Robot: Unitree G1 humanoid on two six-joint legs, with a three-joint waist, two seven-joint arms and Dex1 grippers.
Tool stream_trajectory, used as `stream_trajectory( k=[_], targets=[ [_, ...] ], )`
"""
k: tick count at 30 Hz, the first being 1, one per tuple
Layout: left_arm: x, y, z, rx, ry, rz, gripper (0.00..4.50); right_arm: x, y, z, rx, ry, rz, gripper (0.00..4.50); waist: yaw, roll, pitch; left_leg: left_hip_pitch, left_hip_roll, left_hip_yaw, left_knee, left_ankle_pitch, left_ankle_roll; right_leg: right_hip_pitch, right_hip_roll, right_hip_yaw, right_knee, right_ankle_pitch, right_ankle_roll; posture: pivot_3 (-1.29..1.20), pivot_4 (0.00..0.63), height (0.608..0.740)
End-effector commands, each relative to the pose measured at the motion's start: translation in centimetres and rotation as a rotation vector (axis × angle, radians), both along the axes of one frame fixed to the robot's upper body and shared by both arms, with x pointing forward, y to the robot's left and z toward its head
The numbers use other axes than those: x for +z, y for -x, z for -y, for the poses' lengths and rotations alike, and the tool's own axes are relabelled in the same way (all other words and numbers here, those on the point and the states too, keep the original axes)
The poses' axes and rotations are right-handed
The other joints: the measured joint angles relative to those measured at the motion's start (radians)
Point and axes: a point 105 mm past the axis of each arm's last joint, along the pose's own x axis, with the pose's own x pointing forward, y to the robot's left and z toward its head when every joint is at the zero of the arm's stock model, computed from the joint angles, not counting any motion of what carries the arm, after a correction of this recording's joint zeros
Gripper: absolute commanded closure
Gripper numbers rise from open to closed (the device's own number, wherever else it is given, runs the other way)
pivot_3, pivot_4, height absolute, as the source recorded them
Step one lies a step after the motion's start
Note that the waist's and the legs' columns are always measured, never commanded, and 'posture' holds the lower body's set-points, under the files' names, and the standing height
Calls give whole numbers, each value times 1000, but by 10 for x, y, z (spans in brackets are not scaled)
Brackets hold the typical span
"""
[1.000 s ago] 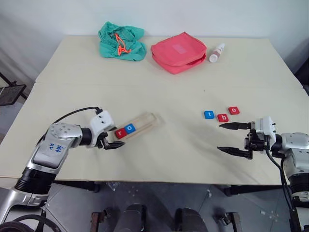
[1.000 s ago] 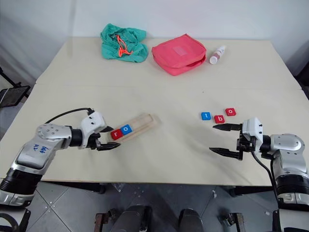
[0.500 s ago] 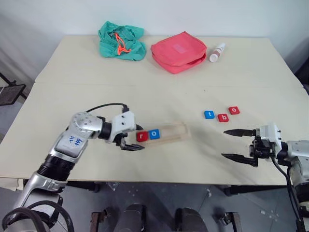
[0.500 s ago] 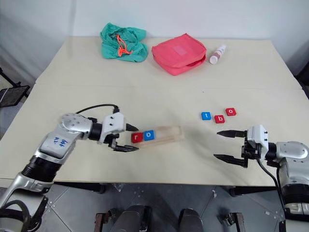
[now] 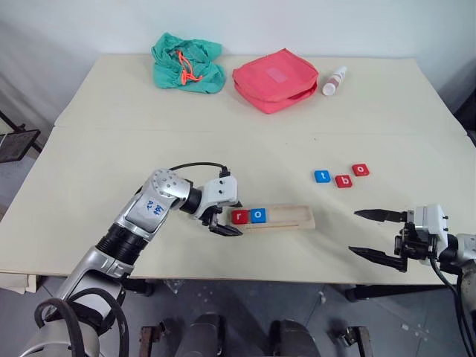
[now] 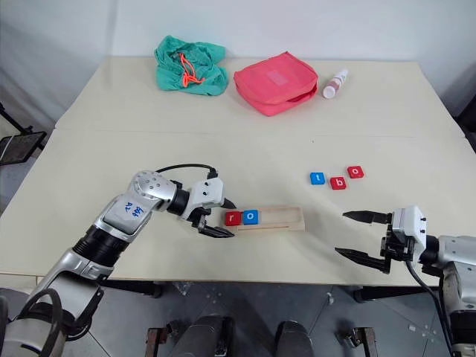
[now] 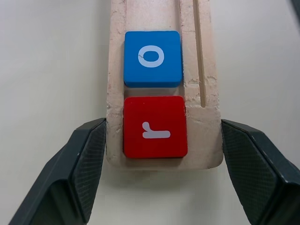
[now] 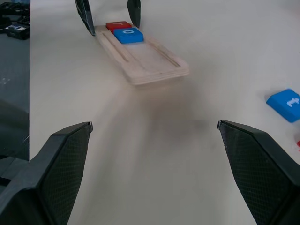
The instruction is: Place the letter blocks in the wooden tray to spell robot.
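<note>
The left gripper (image 5: 223, 219) is clamping the near end of the wooden tray (image 5: 286, 219), one black finger pressing each long side — the wrist view shows both pads (image 7: 89, 164) flush against the wood. Sitting between those fingers is the red "r" block (image 7: 155, 126), with the blue "o" block (image 7: 153, 58) a small gap beyond it, farther from the gripper; the remaining length of the tray is stretching away empty, its groove running lengthwise.

The right gripper (image 5: 379, 234) is hovering over bare table (image 5: 223, 111) near the front edge, fingers spread wide and gripping nothing. Ahead of it and to its left are lying the loose tiles in a short row — the blue "t" block (image 5: 322, 176), the red "b" block (image 5: 343, 181) and the red "o" block (image 5: 360, 169), near one another but apart. The tray's free end is pointing toward the right gripper, well apart from it.
</note>
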Motion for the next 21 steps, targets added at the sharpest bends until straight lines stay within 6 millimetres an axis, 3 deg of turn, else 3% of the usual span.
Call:
stream_trajectory(
  k=[1,8,21],
  targets=[
    [6,0,10,-26,-29,49,1101,15,4,2,-12,3,53,0,1,0,0,0,0,0,0,0,0,0,0,0,0,0,0,0,150,740],
    [7,13,16,-94,-45,58,1101,15,10,8,-32,5,44,0,1,0,0,0,0,0,0,0,0,0,0,0,0,0,0,0,150,740],
    [4,18,20,-45,-72,54,1101,16,5,9,-36,8,48,0,1,0,0,0,0,-1,0,0,0,1,0,0,0,0,0,0,150,740]
  ],
)
